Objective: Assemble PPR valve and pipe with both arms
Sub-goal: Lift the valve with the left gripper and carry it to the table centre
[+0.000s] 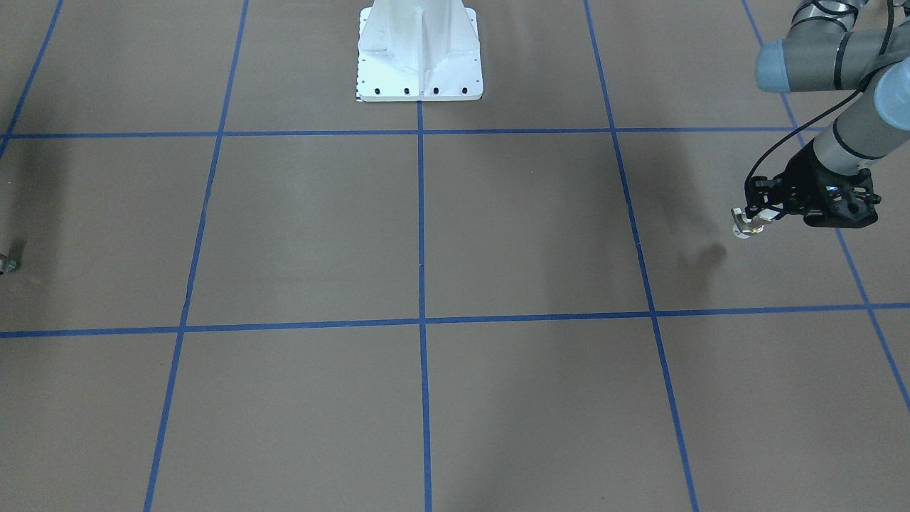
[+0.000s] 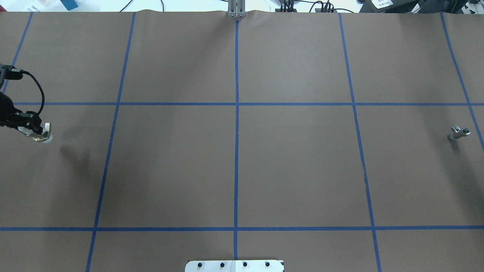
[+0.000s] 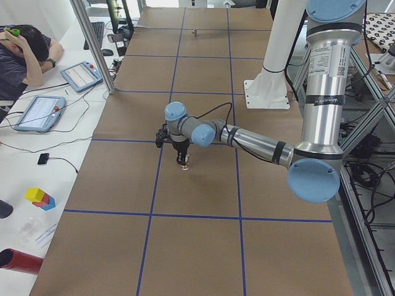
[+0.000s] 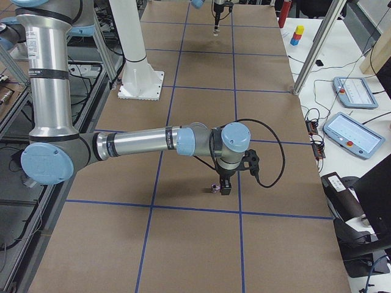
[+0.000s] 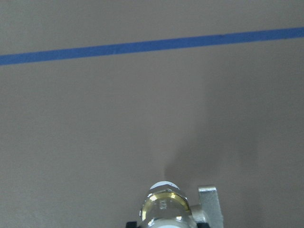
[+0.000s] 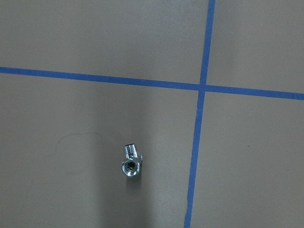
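Brown table, pipe half off-frame.

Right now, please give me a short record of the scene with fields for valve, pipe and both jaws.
PPR valve: held in the left jaws, lifted off the table
pipe: lying on the table, robot's right side, not gripped
left jaws: shut on the valve
right jaws: close to the pipe; open or shut cannot be told
assembly: not yet joined

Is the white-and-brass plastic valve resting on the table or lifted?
Lifted: the left gripper holds the valve clear; its shadow lies apart on the table.
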Robot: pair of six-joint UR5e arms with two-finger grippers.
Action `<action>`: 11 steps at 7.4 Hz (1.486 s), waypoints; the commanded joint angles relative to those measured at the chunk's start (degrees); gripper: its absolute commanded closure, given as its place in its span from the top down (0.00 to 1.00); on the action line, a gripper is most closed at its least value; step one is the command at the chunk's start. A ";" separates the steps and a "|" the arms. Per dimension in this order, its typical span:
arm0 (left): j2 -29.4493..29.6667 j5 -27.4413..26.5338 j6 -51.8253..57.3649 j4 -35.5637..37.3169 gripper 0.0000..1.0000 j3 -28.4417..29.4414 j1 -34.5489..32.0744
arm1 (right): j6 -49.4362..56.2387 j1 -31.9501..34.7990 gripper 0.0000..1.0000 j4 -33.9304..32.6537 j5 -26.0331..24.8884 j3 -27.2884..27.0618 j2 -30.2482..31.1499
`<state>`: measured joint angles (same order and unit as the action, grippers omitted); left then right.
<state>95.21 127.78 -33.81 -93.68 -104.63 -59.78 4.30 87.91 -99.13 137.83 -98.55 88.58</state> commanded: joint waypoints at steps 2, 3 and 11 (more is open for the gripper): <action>22.50 -0.43 -9.37 22.81 0.00 -2.17 6.21 | -0.08 0.07 0.99 -0.01 0.15 0.37 -0.17; 30.31 -0.34 -17.26 22.58 0.00 2.71 10.00 | 0.00 0.07 0.99 -0.01 0.15 1.42 0.02; 53.94 -7.90 -28.59 6.75 0.00 33.17 22.59 | -0.08 0.07 0.99 0.07 0.42 0.81 -0.77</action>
<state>148.37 120.18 -62.29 -86.35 -72.31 -38.59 4.22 87.98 -99.05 138.25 -97.70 87.84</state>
